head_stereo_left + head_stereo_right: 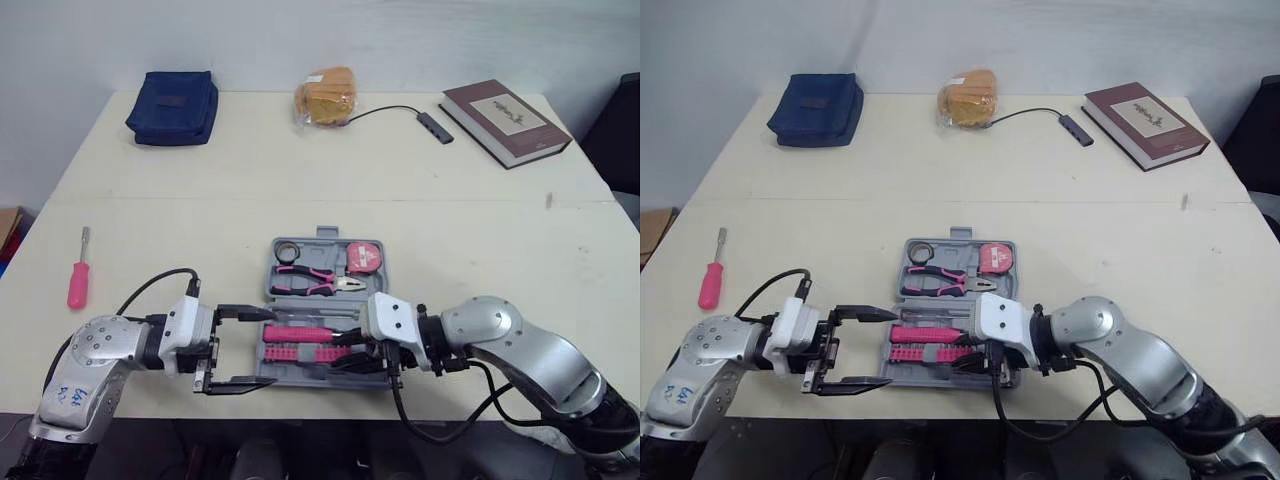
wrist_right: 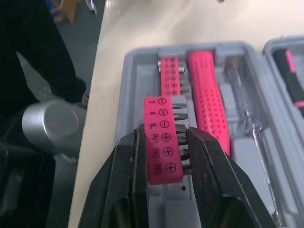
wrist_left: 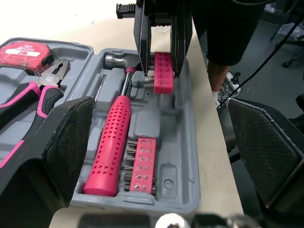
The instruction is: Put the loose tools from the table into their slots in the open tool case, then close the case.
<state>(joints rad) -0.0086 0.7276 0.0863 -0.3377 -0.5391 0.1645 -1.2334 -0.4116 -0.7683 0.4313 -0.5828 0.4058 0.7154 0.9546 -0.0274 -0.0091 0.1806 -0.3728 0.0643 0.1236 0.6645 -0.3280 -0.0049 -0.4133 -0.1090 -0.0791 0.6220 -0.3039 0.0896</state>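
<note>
The grey tool case (image 1: 271, 265) lies open near the table's front edge. It holds pliers (image 1: 310, 284), a tape measure (image 1: 362, 256), a pink-handled hammer (image 3: 111, 147) and a pink bit holder (image 3: 144, 164). My right gripper (image 2: 164, 142) is shut on a second pink bit holder (image 2: 159, 111), held just above the case's near half. My left gripper (image 1: 263, 347) stands open at the case's left end with nothing between its fingers. A loose pink screwdriver (image 1: 78, 278) lies on the table far to the left.
Along the back of the table lie a navy pouch (image 1: 173, 107), a bagged loaf (image 1: 325, 97), a USB hub with cable (image 1: 435, 127) and a brown book (image 1: 505, 121). The case sits close to the front edge.
</note>
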